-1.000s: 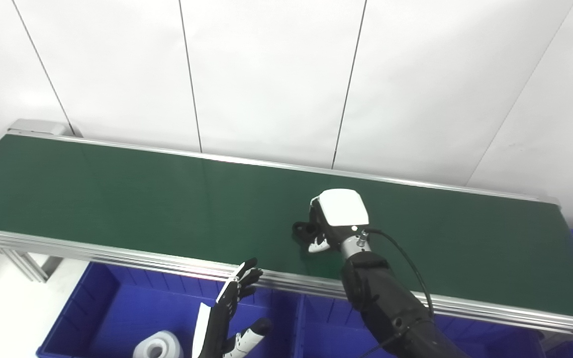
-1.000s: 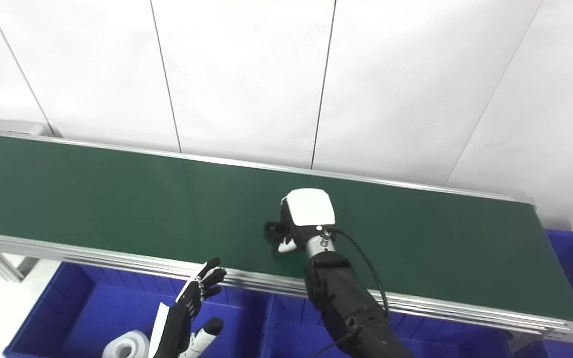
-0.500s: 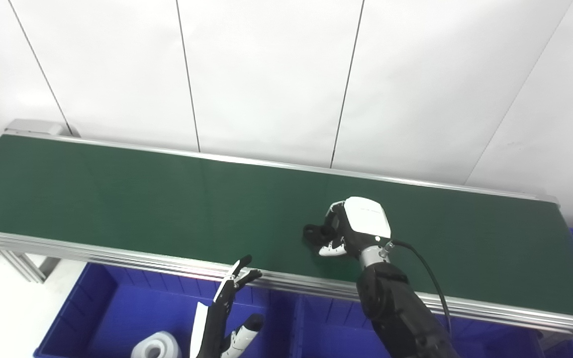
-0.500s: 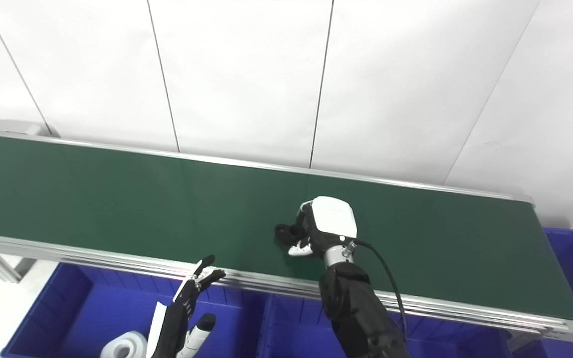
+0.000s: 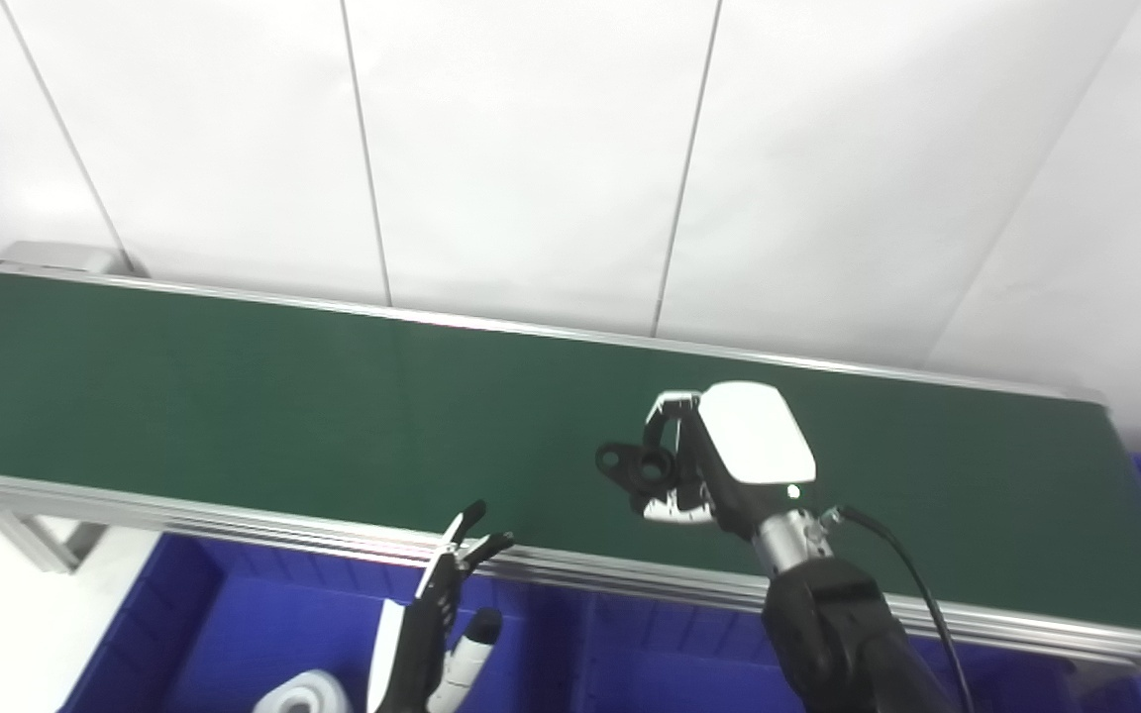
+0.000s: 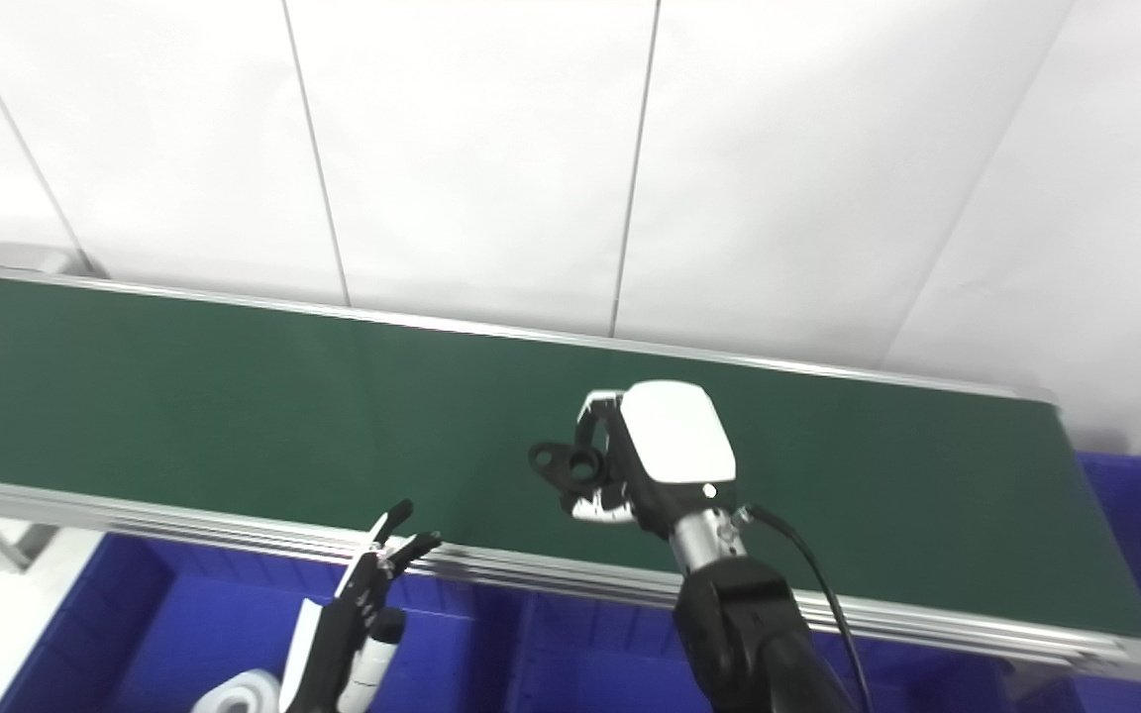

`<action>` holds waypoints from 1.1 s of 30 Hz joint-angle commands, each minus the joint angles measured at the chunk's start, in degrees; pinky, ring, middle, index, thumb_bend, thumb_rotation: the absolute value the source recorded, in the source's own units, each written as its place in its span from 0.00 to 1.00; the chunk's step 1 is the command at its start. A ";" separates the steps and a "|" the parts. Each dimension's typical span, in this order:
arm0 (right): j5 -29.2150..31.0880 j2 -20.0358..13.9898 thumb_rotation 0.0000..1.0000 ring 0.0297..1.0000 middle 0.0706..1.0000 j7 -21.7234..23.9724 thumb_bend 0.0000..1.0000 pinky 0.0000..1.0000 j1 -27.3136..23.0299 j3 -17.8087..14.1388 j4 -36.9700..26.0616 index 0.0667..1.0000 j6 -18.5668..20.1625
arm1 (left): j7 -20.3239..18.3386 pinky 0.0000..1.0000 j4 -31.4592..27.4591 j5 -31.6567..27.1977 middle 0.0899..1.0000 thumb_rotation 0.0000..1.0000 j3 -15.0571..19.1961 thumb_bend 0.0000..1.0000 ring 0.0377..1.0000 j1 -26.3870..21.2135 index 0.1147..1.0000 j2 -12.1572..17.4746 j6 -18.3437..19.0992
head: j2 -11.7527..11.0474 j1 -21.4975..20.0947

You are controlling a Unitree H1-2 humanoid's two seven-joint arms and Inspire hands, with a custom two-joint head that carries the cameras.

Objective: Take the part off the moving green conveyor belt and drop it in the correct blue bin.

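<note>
No writing shows anywhere. My right hand (image 5: 729,465) grips the black part (image 5: 635,463), a small piece with round holes, now lifted above the green belt (image 5: 234,396) where a second ago it lay. My left hand (image 5: 427,634) waits with fingers spread over the near blue bin (image 5: 184,624), beside a white roll (image 5: 303,693).

A white roll (image 5: 301,693) lies in the near blue bin.

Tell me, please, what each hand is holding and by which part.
The right hand grips the black part by its right end; the left hand holds nothing.
</note>
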 commanded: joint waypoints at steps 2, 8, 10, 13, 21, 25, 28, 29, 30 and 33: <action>-1.91 -1.53 0.14 0.14 0.19 2.95 0.50 0.12 1.70 -1.69 -5.92 0.45 1.31 | -1.42 0.89 -2.92 -2.42 0.76 0.95 1.07 0.67 0.82 -0.69 0.89 1.43 0.24 | 2.26 -2.95; -4.48 -2.96 0.15 0.18 0.23 10.10 0.50 0.15 7.09 -3.76 -11.31 0.44 2.84 | -4.12 0.89 -7.69 -8.24 0.74 0.90 2.57 0.71 0.83 -1.53 0.89 3.23 5.26 | 7.98 -7.85; -4.96 -3.12 0.14 0.18 0.23 10.73 0.50 0.15 8.40 -4.51 -12.10 0.44 2.56 | -5.09 0.90 -9.76 -9.95 0.75 0.90 2.85 0.73 0.84 -1.71 0.91 3.79 7.96 | 9.10 -8.66; -5.59 -3.19 0.15 0.18 0.23 11.93 0.50 0.15 9.94 -5.36 -13.01 0.44 2.42 | -5.79 0.93 -12.47 -11.17 0.75 0.90 3.25 0.77 0.86 -1.94 0.91 4.24 11.35 | 11.16 -9.39; -6.18 -3.30 0.15 0.17 0.23 13.68 0.50 0.14 13.12 -5.50 -11.86 0.45 0.86 | -6.62 0.91 -16.07 -11.88 0.74 0.90 3.78 0.77 0.84 -1.94 0.92 3.92 15.69 | 12.22 -9.11; -5.87 -3.55 0.14 0.15 0.20 13.01 0.50 0.12 13.55 -5.45 -10.09 0.44 0.09 | -6.87 0.95 -16.87 -12.16 0.74 0.89 3.68 0.78 0.85 -1.53 0.92 3.66 16.64 | 12.20 -8.48; -6.87 -4.07 0.15 0.17 0.23 13.70 0.50 0.14 13.44 -5.08 -9.12 0.45 0.57 | -6.85 0.96 -17.18 -11.71 0.74 0.89 3.58 0.79 0.85 -1.41 0.91 3.54 17.11 | 12.19 -8.17; -7.65 -4.32 0.15 0.17 0.24 14.07 0.50 0.14 13.33 -4.80 -8.86 0.45 0.85 | -6.81 0.97 -17.22 -11.54 0.74 0.89 3.56 0.79 0.85 -1.40 0.91 3.48 17.19 | 12.17 -8.09; -8.53 -4.58 0.16 0.18 0.24 14.09 0.51 0.14 13.24 -4.49 -8.53 0.45 0.99 | -6.76 0.96 -17.25 -11.42 0.74 0.89 3.55 0.79 0.85 -1.40 0.91 3.42 17.23 | 12.17 -8.09; -9.85 -4.91 0.35 0.27 0.38 14.03 0.75 0.20 13.26 -4.23 -7.56 0.57 1.19 | -6.86 0.95 -17.15 -12.30 0.74 0.88 3.68 0.77 0.85 -1.48 0.91 3.21 17.47 | 11.87 -7.70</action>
